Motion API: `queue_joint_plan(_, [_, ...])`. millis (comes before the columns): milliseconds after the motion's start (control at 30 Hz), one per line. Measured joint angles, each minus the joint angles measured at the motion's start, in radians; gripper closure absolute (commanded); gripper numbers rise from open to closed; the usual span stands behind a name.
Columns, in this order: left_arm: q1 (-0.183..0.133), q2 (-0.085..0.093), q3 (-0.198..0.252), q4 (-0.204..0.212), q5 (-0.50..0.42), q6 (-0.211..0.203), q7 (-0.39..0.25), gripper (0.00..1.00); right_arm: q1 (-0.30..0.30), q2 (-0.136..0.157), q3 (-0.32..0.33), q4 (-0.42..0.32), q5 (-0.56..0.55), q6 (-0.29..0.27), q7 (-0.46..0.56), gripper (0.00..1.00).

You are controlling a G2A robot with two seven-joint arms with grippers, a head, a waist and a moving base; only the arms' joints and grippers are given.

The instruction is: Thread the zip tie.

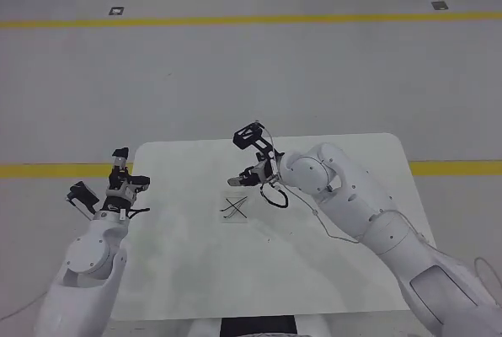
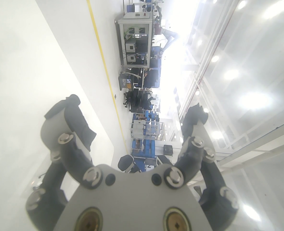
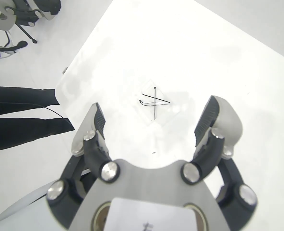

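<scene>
Centre frame, top view: ties (image 1: 234, 207) are lying crossed on the table (image 1: 335, 253) | right gripper (image 3: 155, 105) is hovering spread just above them; left gripper (image 2: 134, 105) is hanging spread at frame left | I'm planning on pinching one tie alone, near its head.

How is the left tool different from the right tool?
The right tool hangs above the table near the zip ties; the left tool is off at the table's edge. The right tool aims down at the zip ties; the left tool aims out into the room. Both are open and empty.
</scene>
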Motion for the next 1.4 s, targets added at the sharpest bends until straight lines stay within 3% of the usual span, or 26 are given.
queue_joint_plan(267, [0.000, 0.000, 0.000, 0.000, 0.000, 0.000, 0.000, 0.00, 0.002, -0.001, -0.004, -0.002, -0.005, 0.000, 0.001, 0.00])
queue_joint_plan(367, [0.000, 0.000, 0.000, 0.000, 0.000, 0.000, 0.000, 0.00, 0.042, -0.018, -0.048, 0.014, -0.031, 0.021, 0.058, 0.00])
queue_joint_plan(533, [0.000, 0.000, 0.000, 0.000, 0.000, 0.000, 0.000, 0.00, 0.159, -0.079, -0.165, 0.108, -0.035, 0.061, 0.187, 0.00])
queue_joint_plan(733, [0.000, 0.000, 0.000, 0.000, 0.000, 0.000, 0.000, 0.00, 0.239, -0.165, -0.276, 0.271, 0.029, 0.090, 0.250, 0.00])
queue_joint_plan(800, [0.000, 0.000, 0.000, 0.000, 0.000, 0.000, 0.000, 0.00, 0.245, -0.174, -0.284, 0.296, 0.042, 0.087, 0.254, 0.00])
queue_joint_plan(1167, [0.000, 0.000, 0.000, 0.000, 0.000, 0.000, 0.000, 0.00, 0.241, -0.176, -0.286, 0.292, 0.041, 0.091, 0.248, 0.00])
queue_joint_plan(1400, [0.000, 0.000, 0.000, 0.000, 0.000, 0.000, 0.000, 0.00, 0.251, -0.256, -0.350, 0.387, 0.069, 0.183, 0.202, 0.00])
